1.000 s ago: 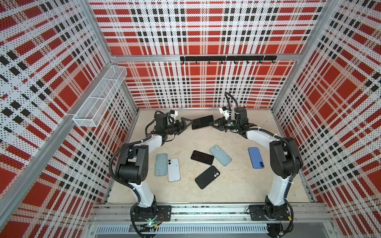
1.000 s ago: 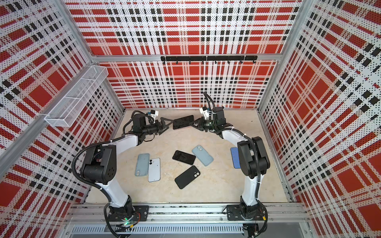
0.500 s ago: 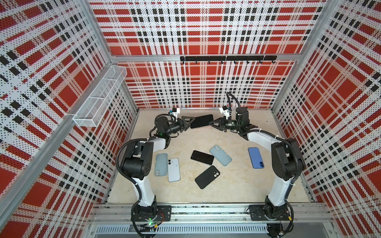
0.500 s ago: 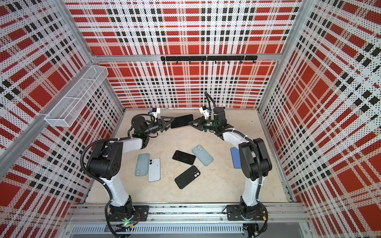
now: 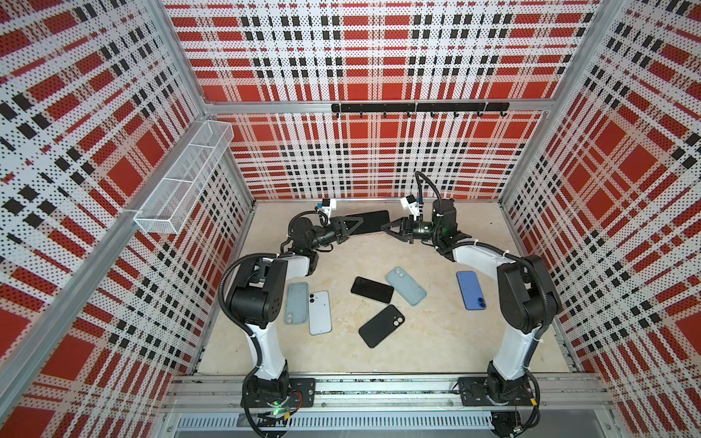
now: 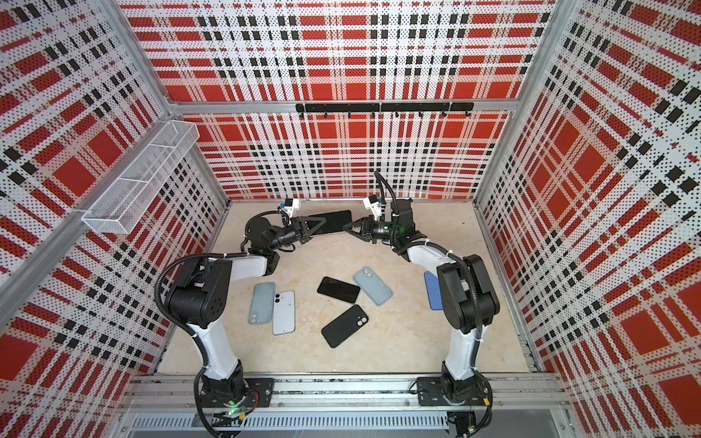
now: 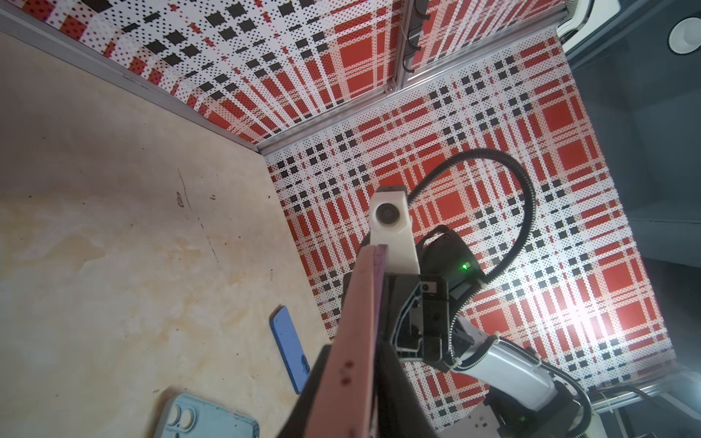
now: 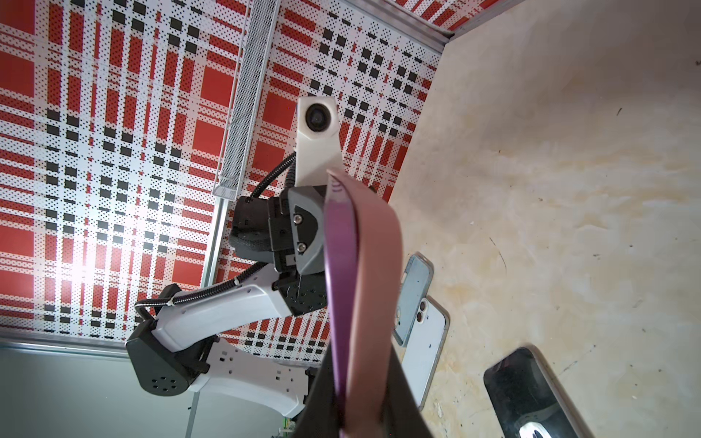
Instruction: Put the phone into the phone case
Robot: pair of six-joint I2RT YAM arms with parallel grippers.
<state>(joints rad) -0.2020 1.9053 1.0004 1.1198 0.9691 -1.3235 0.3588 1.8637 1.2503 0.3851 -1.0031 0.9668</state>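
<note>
Closing in from wide open, the left hand (image 5: 356,225) now clamps one end of the phone (image 5: 373,222), held above the back of the counter (image 5: 417,341) with its pink phone case (image 8: 375,265) partly on; the right hand (image 5: 384,227) stays clenched on the other end.

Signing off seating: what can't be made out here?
- Whether the purple phone sits fully in the pink case: both wrist views are edge-on; top views show only a dark face.
- Where left tool and right tool bite: too small in both top views, masked by the case in wrist views.
- Blue phone: partly behind the right arm in a top view.
- Black phone: cut by the frame edge, right wrist view.
</note>
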